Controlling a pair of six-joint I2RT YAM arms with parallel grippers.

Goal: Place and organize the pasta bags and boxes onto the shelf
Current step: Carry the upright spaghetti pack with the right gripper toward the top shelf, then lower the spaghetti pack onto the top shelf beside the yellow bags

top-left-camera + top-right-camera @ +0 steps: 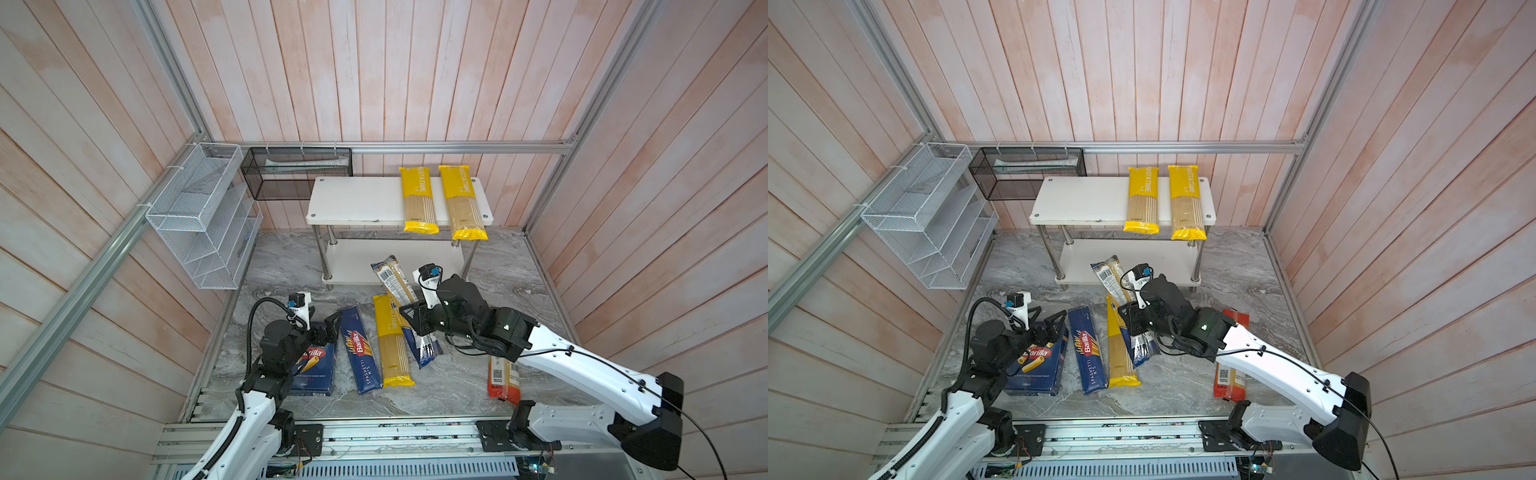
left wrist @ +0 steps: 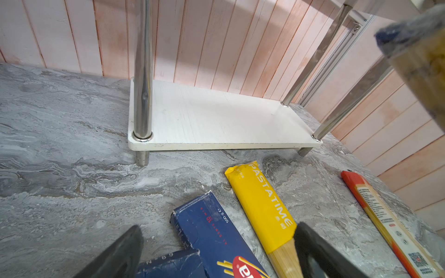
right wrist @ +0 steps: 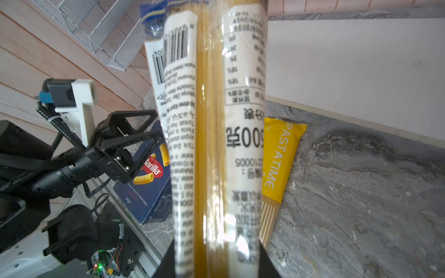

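The marble table point(image 1: 498, 266) carried the shelf point(image 1: 357, 203) at its far side, against the wall. The shelf's lower board point(image 2: 216, 120) was bare. A white wire rack point(image 1: 199, 216) and a black basket point(image 1: 291, 174) hung to the shelf's left.

The Rigatoni box point(image 1: 318, 372) lay flat near the table's front left, partly under the left arm. The Spaghetti box point(image 1: 360, 353) lay just to its right.

Two yellow bags point(image 1: 419, 199) point(image 1: 463, 203) lay side by side on the right part of the top board, their near ends overhanging its front edge. A third yellow bag point(image 1: 392, 345) lay on the table right of the Spaghetti box. The red-ended bag point(image 1: 503, 378) lay further right, mostly hidden under the right arm.

The right gripper point(image 1: 411, 318) had its jaws closed narrowly around the blue-ended bag point(image 1: 395, 278), which slanted above the third yellow bag with its far end raised toward the shelf.

The left gripper point(image 1: 332, 322) hovered over the Rigatoni box's far end, jaws wide and empty.
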